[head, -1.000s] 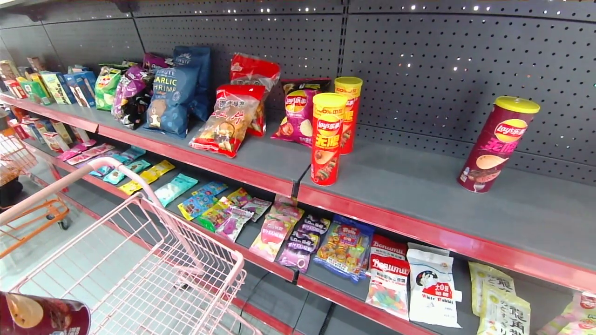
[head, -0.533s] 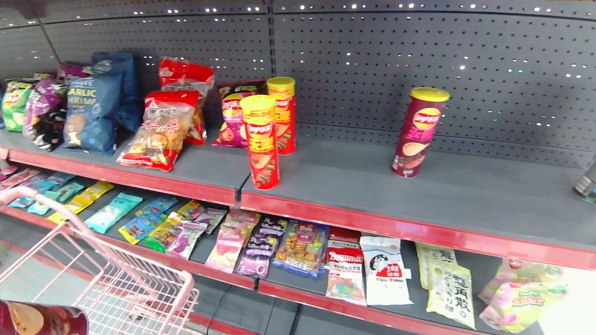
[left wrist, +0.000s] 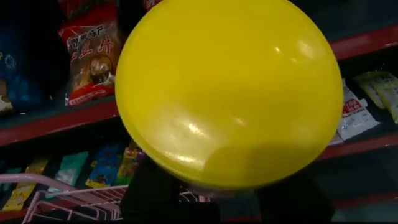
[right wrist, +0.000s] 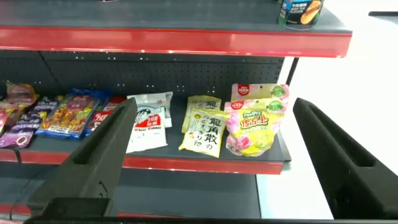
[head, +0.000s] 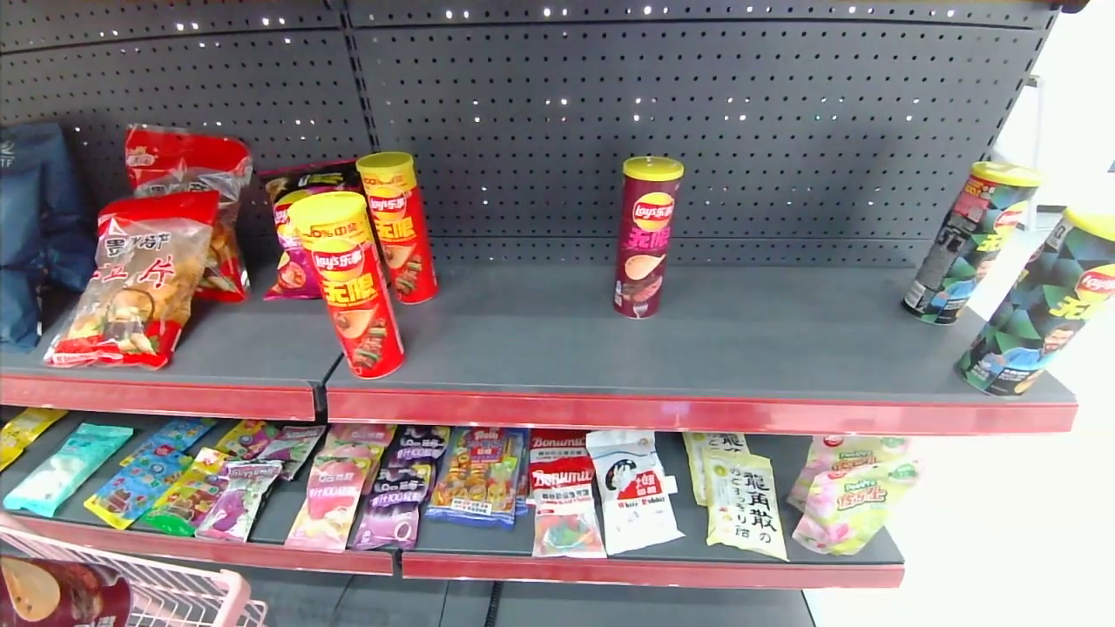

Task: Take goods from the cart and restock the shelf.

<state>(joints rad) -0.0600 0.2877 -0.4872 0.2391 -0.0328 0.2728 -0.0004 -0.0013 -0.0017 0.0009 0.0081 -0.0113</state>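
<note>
A maroon chips can with a yellow lid [left wrist: 229,90] sits close to the left wrist camera, and my left gripper [left wrist: 230,196] is shut on it, with dark fingers [left wrist: 165,199] on both sides below the lid. The same can [head: 52,594] appears at the lower left of the head view, over the pink cart [head: 187,596]. A matching maroon can [head: 645,235] stands upright on the upper grey shelf [head: 697,411]. My right gripper [right wrist: 230,168] is open with nothing between its fingers, facing the lower shelf's snack bags.
Two red cans [head: 353,283] [head: 399,226] stand left of the maroon one, and two dark patterned cans [head: 971,244] [head: 1037,305] stand at the shelf's right end. Bare shelf lies on both sides of the maroon can. Flat candy bags [head: 557,488] line the lower shelf.
The head camera has swung right along the shelf, so the whole picture shifted left and the two dark cans came into sight. The held can stays at the lower left corner.
</note>
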